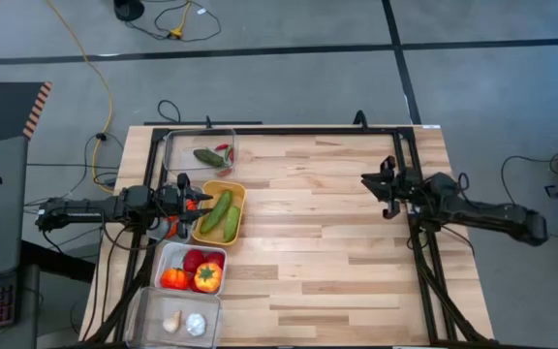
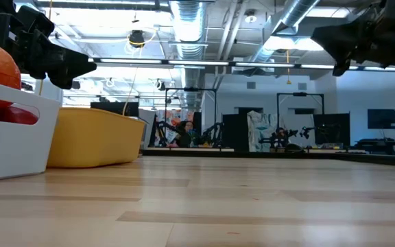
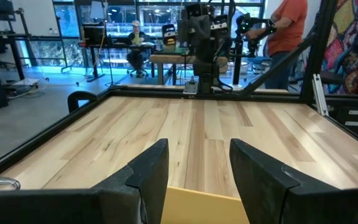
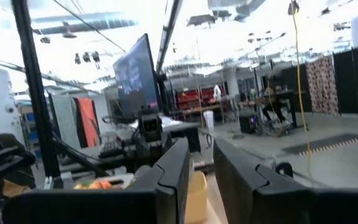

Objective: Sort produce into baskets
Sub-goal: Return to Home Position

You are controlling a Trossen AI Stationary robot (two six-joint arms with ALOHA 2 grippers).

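My left gripper [image 1: 200, 202] [image 3: 197, 171] is open and empty, level above the left rim of the yellow basket [image 1: 238, 194] [image 3: 204, 204], which holds two green cucumbers [image 1: 219, 215]. A clear basket [image 1: 177, 145] behind it holds green and red chillies [image 1: 211, 155]. A white basket [image 1: 168, 257] [image 2: 12, 130] holds red tomatoes [image 1: 194, 260] and orange-yellow peppers [image 1: 207, 278]. The nearest basket [image 1: 153, 308] holds white garlic bulbs [image 1: 195, 324]. Orange pieces [image 1: 175, 230] show under the left arm. My right gripper [image 1: 381, 189] [image 4: 201, 168] is open and empty above the table's right side.
The five visible baskets stand along the table's left side. A dark metal frame [image 1: 289, 131] runs along the table's far edge and sides. The wooden top [image 1: 327, 242] between the two arms is bare. People [image 3: 284, 31] are in the room beyond the table.
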